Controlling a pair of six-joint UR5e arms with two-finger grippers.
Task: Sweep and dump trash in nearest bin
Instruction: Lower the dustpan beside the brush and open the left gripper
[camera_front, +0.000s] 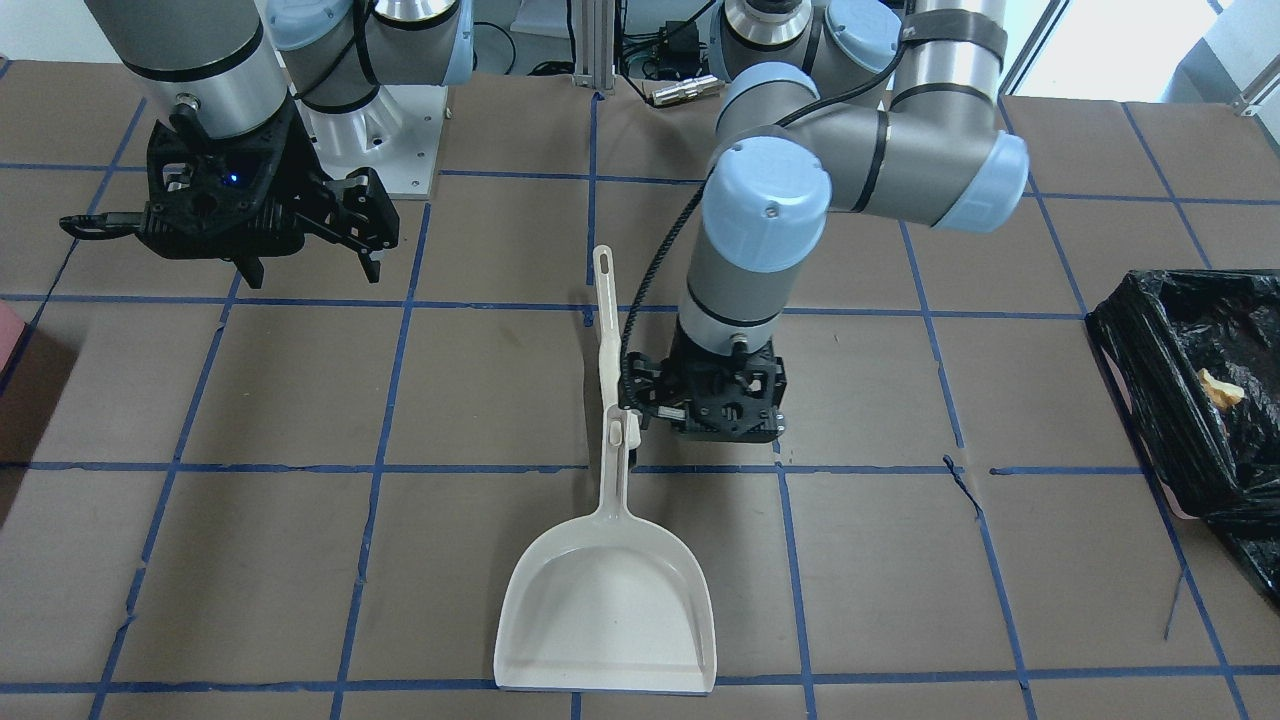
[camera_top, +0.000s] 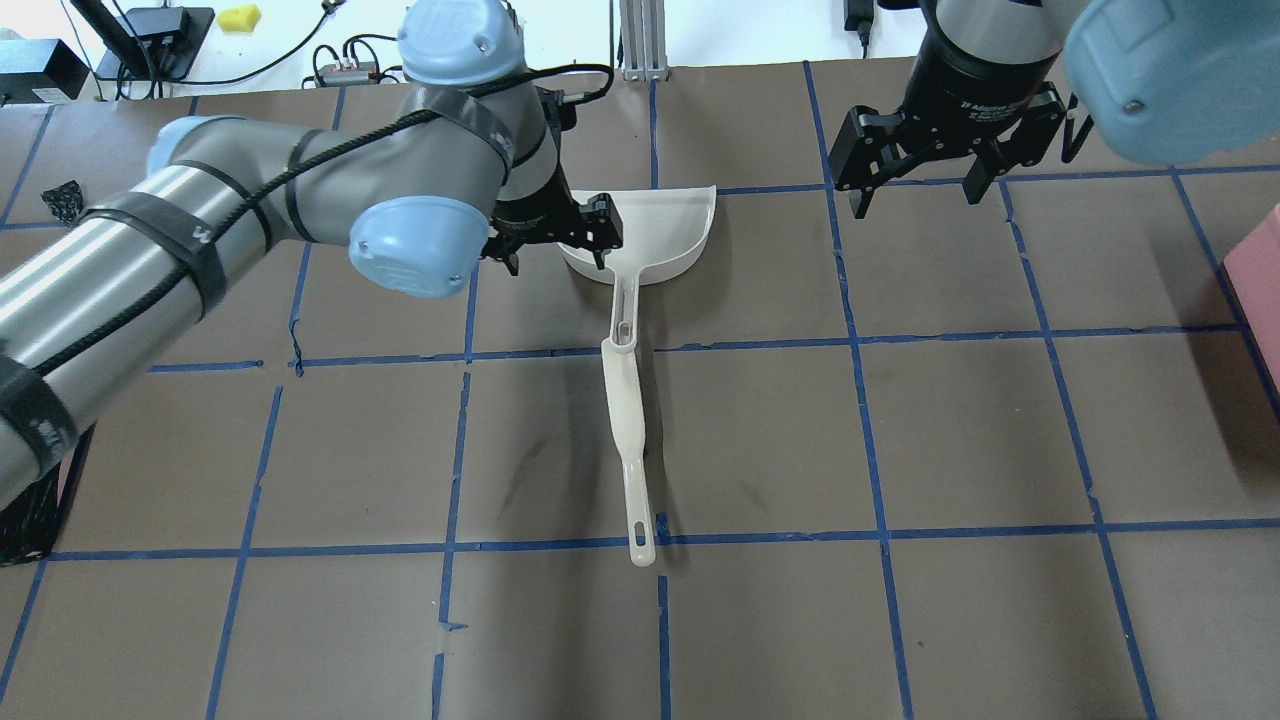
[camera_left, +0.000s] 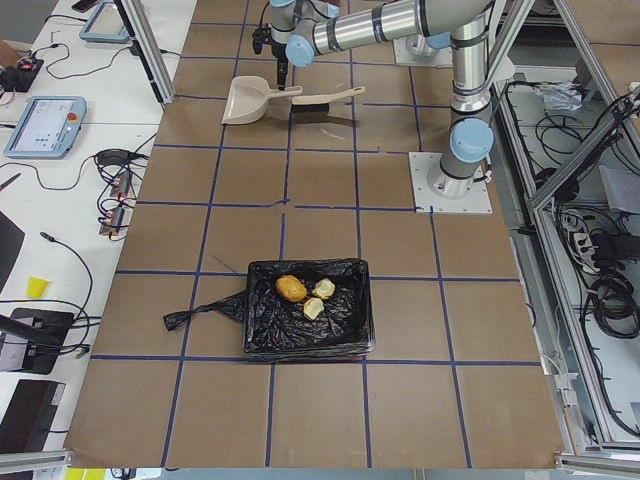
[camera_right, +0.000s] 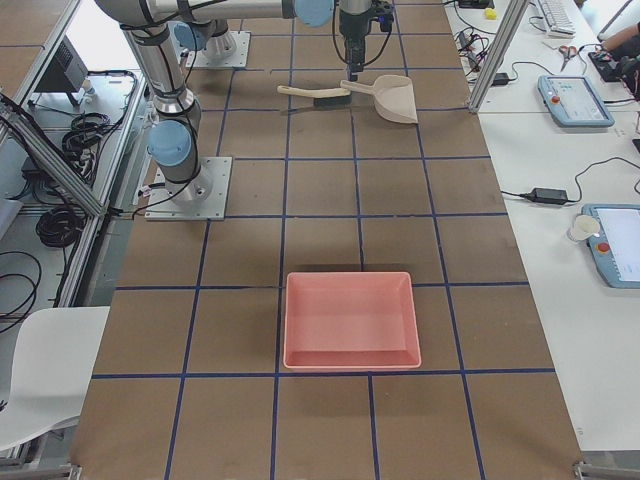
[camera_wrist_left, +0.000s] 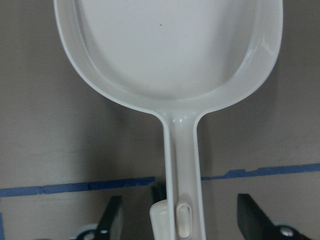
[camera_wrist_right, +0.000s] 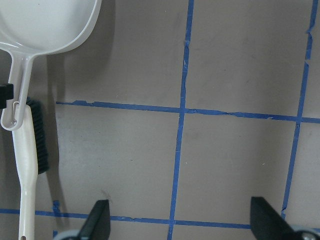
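Note:
A cream dustpan (camera_front: 605, 600) lies flat on the table with a brush (camera_front: 607, 330) clipped along its handle. My left gripper (camera_front: 715, 410) hangs over the handle; in the left wrist view its open fingers (camera_wrist_left: 112, 217) stand wide on either side of the handle (camera_wrist_left: 182, 165) without touching it. My right gripper (camera_top: 915, 195) is open and empty, hovering apart from the pan. The black-bag-lined bin (camera_left: 300, 340) holds the trash: a tan potato-shaped lump (camera_left: 291, 288) and two pale chunks (camera_left: 325, 288). The pan (camera_wrist_left: 170, 50) is empty.
A pink tray (camera_right: 350, 320) sits at the table's end on my right side. The bin (camera_front: 1160, 400) is at the end on my left. The brown table has a blue tape grid. The brush bristles (camera_wrist_right: 39, 135) show beside the pan handle.

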